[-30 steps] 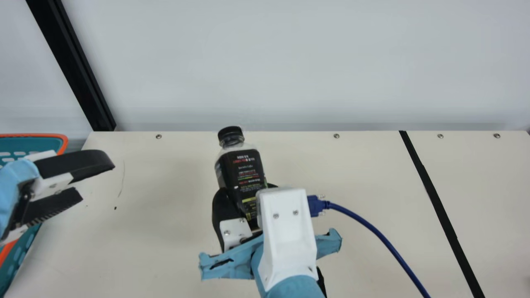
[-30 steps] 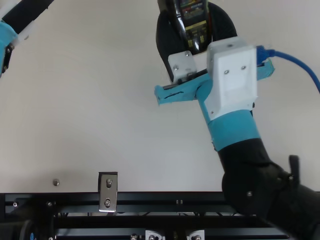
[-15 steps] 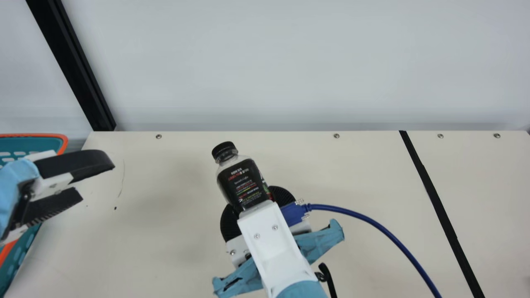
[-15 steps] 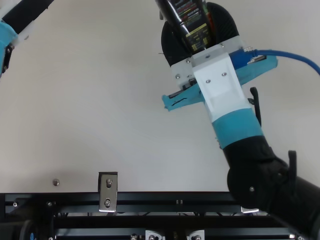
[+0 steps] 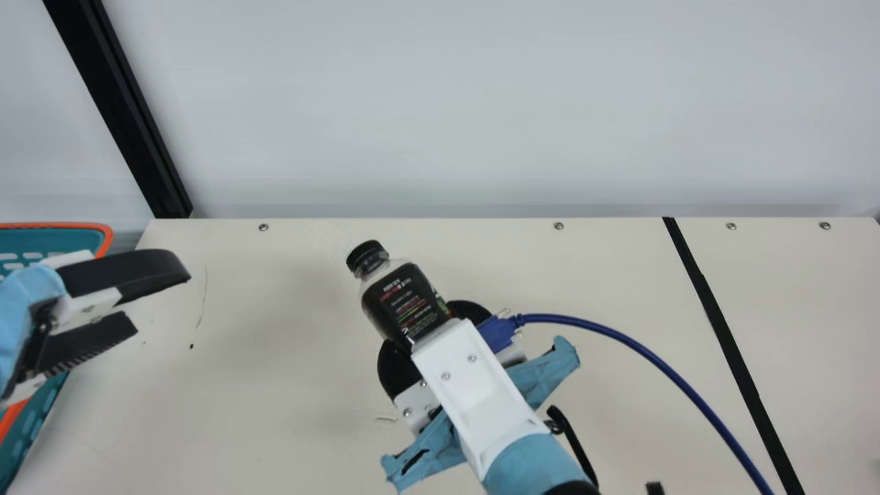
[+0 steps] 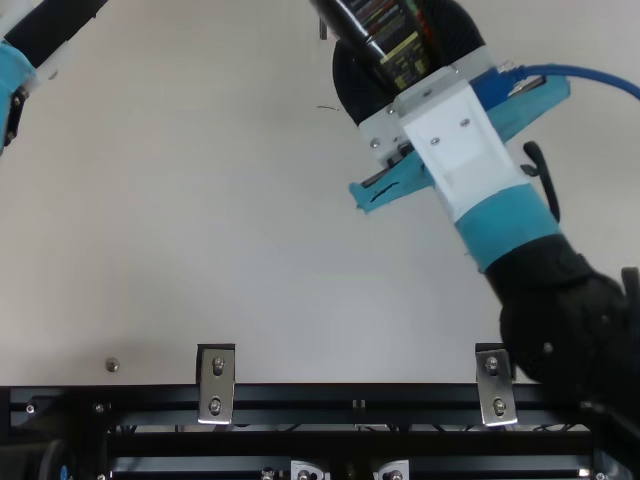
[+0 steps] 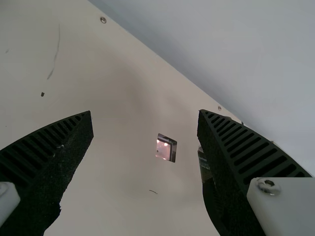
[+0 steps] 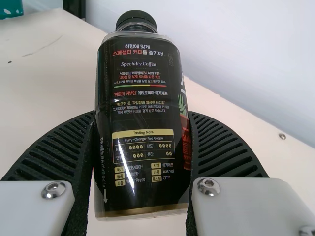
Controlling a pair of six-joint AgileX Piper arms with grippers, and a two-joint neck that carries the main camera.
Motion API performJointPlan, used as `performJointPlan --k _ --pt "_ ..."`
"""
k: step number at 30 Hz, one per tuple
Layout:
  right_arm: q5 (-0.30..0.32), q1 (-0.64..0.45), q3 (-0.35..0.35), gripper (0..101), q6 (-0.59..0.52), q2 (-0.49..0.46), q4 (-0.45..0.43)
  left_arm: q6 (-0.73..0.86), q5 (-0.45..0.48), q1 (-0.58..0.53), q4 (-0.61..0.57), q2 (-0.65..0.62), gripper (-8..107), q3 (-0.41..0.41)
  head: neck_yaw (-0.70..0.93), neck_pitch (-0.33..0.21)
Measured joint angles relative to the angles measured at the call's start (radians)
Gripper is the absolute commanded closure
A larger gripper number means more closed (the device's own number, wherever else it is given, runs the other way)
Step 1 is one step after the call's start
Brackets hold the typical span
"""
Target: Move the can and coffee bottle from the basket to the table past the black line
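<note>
One black-capped, black-labelled plastic coffee bottle (image 5: pixel 404 302), held in my right gripper (image 5: pixel 432 331), short of one black tape line (image 5: pixel 716 320); one blue cable (image 5: pixel 639 347) between. One left gripper (image 5: pixel 162 300), wide, near one orange-rimmed teal plastic basket (image 5: pixel 104 236).

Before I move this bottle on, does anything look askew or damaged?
The blue wrap on my right gripper looks ragged, with a dark slit. The table has a thin curved mark and a dark speck. The coffee bottle looks intact, cap on, and I see no spill.

Sky-blue tape on black arms (image 5: pixel 536 464)
</note>
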Motion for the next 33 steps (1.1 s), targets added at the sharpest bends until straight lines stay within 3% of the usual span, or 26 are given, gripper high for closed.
performJointPlan --k 8,13,25,33 --pt "0.095 -0.109 -0.004 101 0.156 -0.007 -0.263 0.000 0.000 0.000 0.000 0.000 9 0.000 0.000 0.000" --pt "0.117 -0.167 -0.016 101 0.280 0.021 -0.433 0.000 0.000 0.000 0.000 0.000 9 0.000 0.000 0.000" --pt "0.063 -0.285 -0.092 101 0.545 0.168 -0.778 0.000 0.000 0.000 0.000 0.000 9 0.000 0.000 0.000" --pt "0.057 -0.309 -0.170 101 0.615 0.258 -0.868 0.000 0.000 0.000 0.000 0.000 9 0.000 0.000 0.000"
